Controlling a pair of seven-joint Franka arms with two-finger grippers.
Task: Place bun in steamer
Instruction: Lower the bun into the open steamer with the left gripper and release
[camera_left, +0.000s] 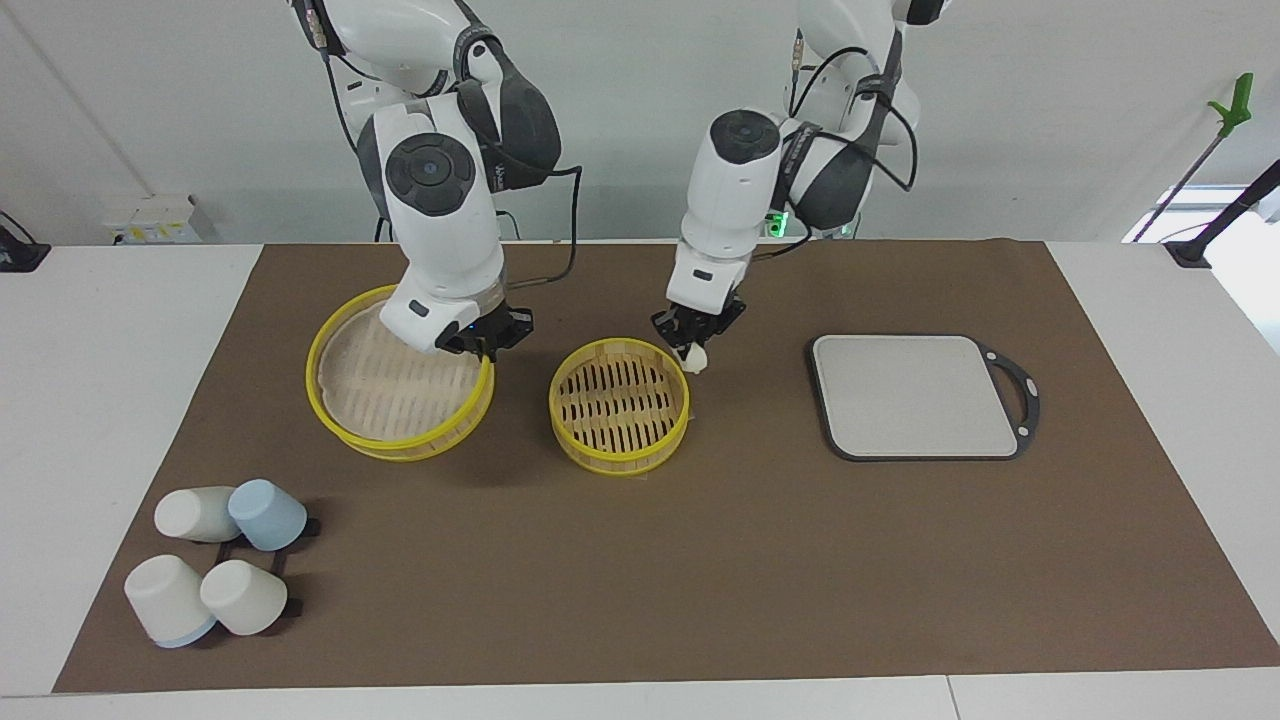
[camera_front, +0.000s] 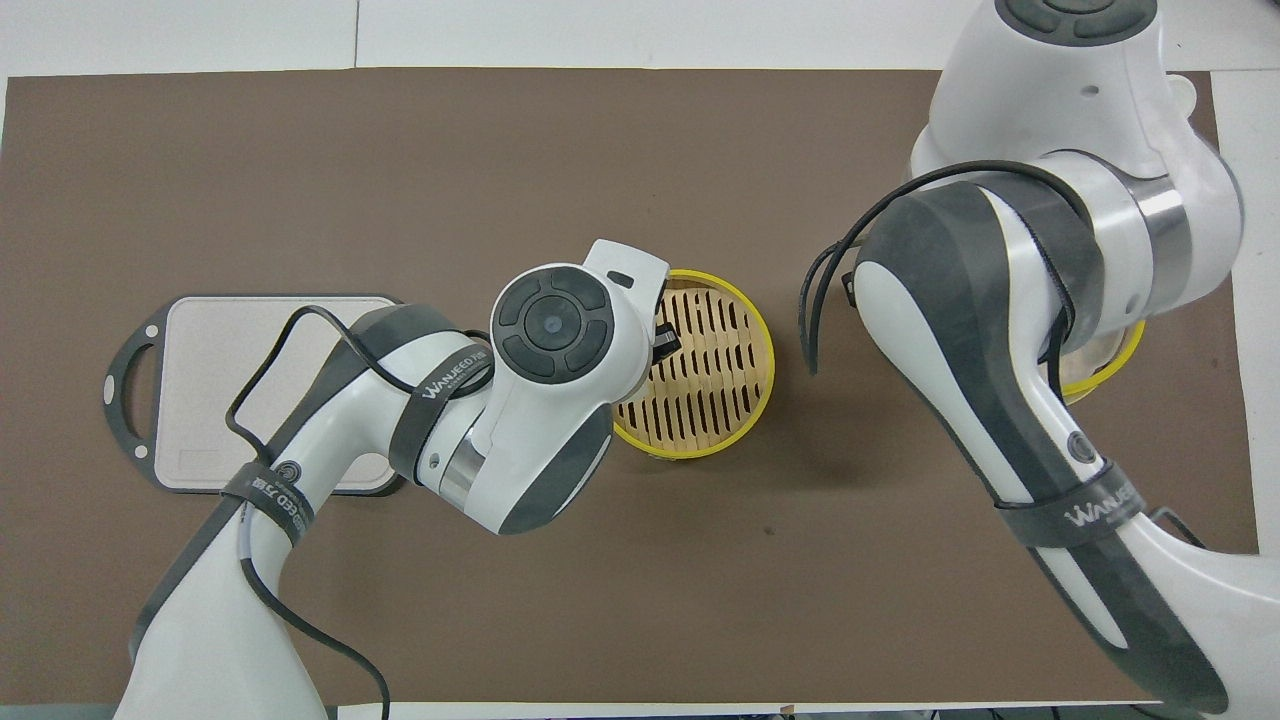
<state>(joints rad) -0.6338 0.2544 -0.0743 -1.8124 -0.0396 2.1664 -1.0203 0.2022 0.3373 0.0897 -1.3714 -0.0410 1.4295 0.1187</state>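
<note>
The left gripper (camera_left: 694, 340) is closed on the bun (camera_left: 696, 358), which hangs from its fingertips just above the rim of the steamer (camera_left: 619, 404), at the rim's edge toward the left arm's end of the table. The basket's open slatted floor lies below and toward the right arm from the tool, so a short sideways carry and a lowering would likely seat the bun. The bun's long axis cannot be told. The right gripper (camera_left: 487, 337) grips the steamer lid (camera_left: 397, 380), raised and tilted over the brown mat (camera_left: 700, 560). A grey board (camera_left: 915, 395) lies toward the left arm's end; cups (camera_left: 222, 560) lie farthest out.
</note>
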